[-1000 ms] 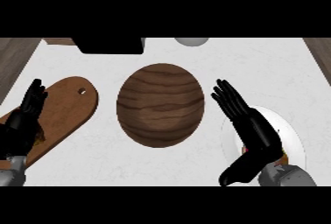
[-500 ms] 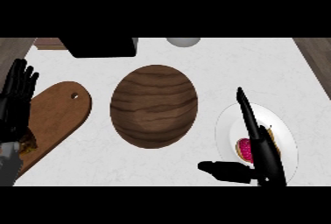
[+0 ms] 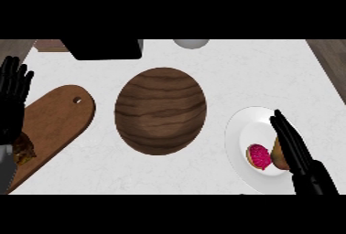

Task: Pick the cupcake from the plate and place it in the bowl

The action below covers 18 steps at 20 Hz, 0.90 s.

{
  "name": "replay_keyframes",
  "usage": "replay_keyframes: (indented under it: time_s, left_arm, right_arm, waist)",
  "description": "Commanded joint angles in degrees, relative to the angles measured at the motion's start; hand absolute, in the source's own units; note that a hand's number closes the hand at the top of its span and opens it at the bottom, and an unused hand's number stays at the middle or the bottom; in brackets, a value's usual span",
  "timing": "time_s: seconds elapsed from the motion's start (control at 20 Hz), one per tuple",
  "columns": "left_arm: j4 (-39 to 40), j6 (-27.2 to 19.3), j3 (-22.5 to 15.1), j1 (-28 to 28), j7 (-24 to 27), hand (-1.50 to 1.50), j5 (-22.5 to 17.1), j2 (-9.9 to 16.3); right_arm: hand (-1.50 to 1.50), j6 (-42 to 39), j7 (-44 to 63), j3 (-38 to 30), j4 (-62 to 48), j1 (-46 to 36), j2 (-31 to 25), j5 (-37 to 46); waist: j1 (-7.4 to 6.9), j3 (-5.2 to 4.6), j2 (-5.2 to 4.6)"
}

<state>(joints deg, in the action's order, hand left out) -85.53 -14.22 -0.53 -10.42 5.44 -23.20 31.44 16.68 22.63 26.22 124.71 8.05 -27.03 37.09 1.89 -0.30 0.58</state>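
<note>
- Cupcake (image 3: 260, 156), pink-topped with a tan base, lay tipped on its side on the white plate (image 3: 242, 128) at the right of the counter.
- Right hand (image 3: 296, 153) stood edge-on over the plate, its straight fingers over a brown object beside the cupcake and hiding part of it; nothing was held in it.
- Wooden bowl (image 3: 160, 110) sat left of the plate, near it but apart, with only wood grain showing inside.
- Wooden cutting board (image 3: 57, 119) lay at the left, slanted, a small hole near its upper end; a brown lump (image 3: 24, 148) rested at its lower left edge.
- Left hand (image 3: 13, 93) rested at the left edge, fingers up and spread, holding nothing.
- Black box (image 3: 108, 48) and a grey round object (image 3: 191, 43) sat at the counter's far edge.
</note>
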Motion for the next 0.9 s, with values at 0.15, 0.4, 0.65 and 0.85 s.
replay_keyframes:
  time_s: [0.15,0.4,0.65,0.85]
  left_arm:
    - [0.98,-0.89,-1.24,-1.85,0.4,0.0,1.15,-2.32]
    - [1.92,0.88,-0.65,-2.76,0.44,0.0,1.24,-1.53]
    - [1.68,2.89,0.99,-1.75,-0.15,0.0,0.61,-1.71]
    - [4.34,3.65,1.44,-3.76,1.24,0.0,2.91,-3.84]
  right_arm:
    - [-1.5,-21.03,20.68,-0.39,12.74,2.84,-11.42,0.03]
    - [-1.5,-34.9,31.17,-0.66,17.93,0.01,-14.33,-8.39]
    - [-1.5,-40.95,34.35,-4.01,17.17,-0.79,-11.12,-13.5]
    - [-1.5,-43.2,34.45,-3.85,12.2,-3.77,-6.65,-11.11]
  waist:
    - [-0.2,-0.08,-0.54]
    - [-1.38,0.03,-0.74]
    - [-1.5,0.24,-0.57]
    - [-1.66,0.27,-0.59]
